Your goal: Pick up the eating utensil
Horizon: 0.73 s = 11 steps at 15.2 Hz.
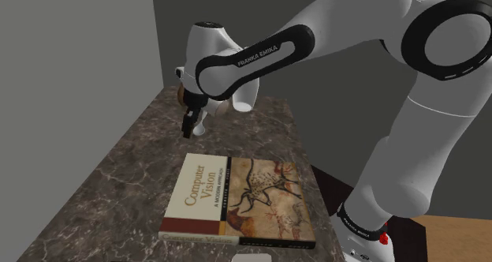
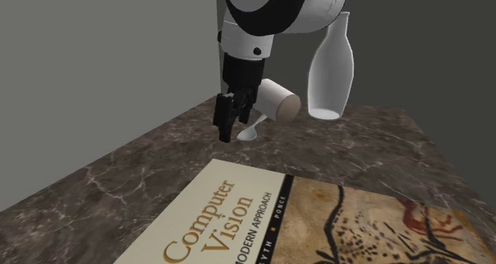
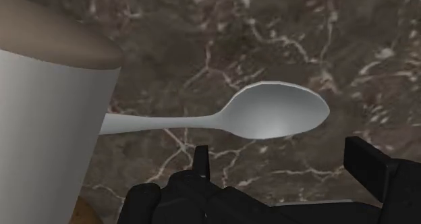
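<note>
light: soft, even, rather dim | arm [image 1: 355, 16]: brightest, smooth shading | spoon [image 3: 276, 110]: faint sheen in bowl | counter [image 1: 118, 174]: dark, matte | focus: sharp throughout

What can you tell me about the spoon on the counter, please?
The spoon is plain pale grey, with an oval bowl and a slim handle. It lies flat, bowl up, on the dark marbled counter. Its handle end is hidden behind a white cylinder. The open tool hangs over the bowl, not touching it.

walls [image 1: 79, 47]: plain grey | counter [image 1: 118, 174]: dark veined marble | floor [image 1: 461, 241]: possibly wood
</note>
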{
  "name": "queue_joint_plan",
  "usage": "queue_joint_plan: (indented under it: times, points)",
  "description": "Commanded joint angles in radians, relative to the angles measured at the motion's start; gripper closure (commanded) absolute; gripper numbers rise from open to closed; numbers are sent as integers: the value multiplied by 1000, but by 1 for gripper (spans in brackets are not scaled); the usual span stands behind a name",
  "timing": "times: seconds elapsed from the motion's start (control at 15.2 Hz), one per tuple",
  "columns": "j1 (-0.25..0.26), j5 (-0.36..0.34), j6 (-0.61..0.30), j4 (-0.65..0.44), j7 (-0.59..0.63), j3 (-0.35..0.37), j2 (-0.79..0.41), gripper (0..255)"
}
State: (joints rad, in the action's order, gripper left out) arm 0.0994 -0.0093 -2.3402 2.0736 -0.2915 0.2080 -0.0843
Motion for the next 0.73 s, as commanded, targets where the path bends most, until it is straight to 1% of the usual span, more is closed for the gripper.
queue_joint_plan:
  times: [0.0, 0.53, 0.66]
  points:
    - [1, 1, 18, 12, 2, 1, 6, 255]
    - [3, 2, 17, 18, 5, 3, 11, 255]
    - [-3, 6, 36, 2, -7, -1, 14, 255]
